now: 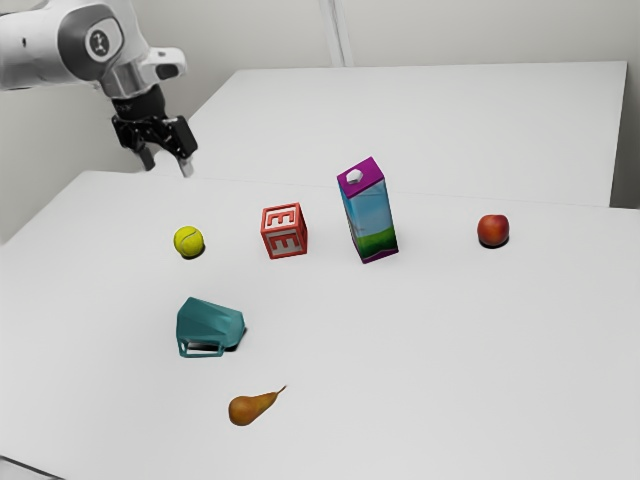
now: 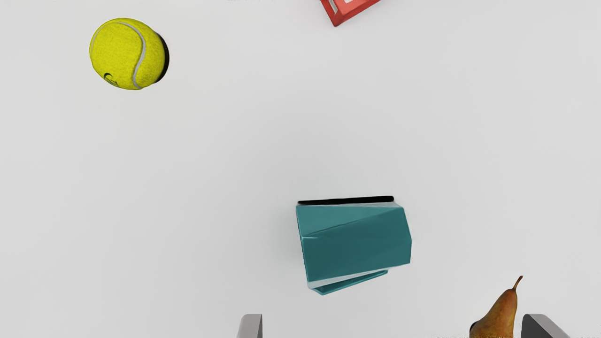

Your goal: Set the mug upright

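While the arm (image 1: pixel 60 48) reaches in from the exterior view's upper left, its black gripper (image 1: pixel 168 166) hangs well above the white table (image 1: pixel 400 380), empty and apart from every object. Its 2 fingers (image 2: pixel 251 327) are spread wide, with open space between the tips.

The teal mug (image 1: pixel 210 322) lies on its side on the table, not upright. In the exterior view it sits in the near part of the table, left of the middle, with its handle (image 1: pixel 202 352) on the side facing that camera. In the wrist view the mug's body lies beyond the gap between the 2 fingertips, touched by neither, and the handle is on the side closer to them.

Near the mug, toward the exterior view's bottom edge, is 1 brown pear (image 1: pixel 246 409) lying down, its stem pointing to the exterior view's right. Behind the mug is 1 yellow tennis ball (image 1: pixel 187 241). To the right of the ball in the exterior view are 1 red-framed block (image 1: pixel 284 232) with a letter E on it, then 1 tall carton (image 1: pixel 369 215) standing up, with a purple top and a white cap. Well apart from the carton, farther toward the exterior view's right, is 1 round red fruit (image 1: pixel 493 230).
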You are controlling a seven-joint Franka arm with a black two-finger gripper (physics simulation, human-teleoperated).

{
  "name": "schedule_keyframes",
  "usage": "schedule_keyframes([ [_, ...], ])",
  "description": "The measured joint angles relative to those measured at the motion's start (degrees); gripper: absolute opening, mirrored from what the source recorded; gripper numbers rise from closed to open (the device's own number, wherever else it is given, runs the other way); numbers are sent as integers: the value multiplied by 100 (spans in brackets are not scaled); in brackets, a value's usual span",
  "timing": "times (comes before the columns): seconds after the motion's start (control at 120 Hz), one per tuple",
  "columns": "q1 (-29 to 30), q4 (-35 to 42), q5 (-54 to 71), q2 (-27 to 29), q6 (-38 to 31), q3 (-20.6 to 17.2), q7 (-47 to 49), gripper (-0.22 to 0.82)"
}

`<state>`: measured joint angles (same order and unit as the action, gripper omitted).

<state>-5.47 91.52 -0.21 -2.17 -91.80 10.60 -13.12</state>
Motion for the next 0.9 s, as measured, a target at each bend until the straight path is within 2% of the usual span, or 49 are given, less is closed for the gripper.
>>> schedule_keyframes([
  [0.108,-176,91,-44,11,-52,52,-100,60],
  [0.333,-346,1030,-932,182,-281,725,-245,60],
  [0.433,-162,1464,-1490,303,-364,892,-329,60],
  [0.625,18,2267,-2535,257,-544,1512,-830,60],
  [0.817,662,2822,-3125,-34,-856,1670,-1506,60],
  [0.9,744,2917,-3412,-267,-974,1677,-1834,60],
])
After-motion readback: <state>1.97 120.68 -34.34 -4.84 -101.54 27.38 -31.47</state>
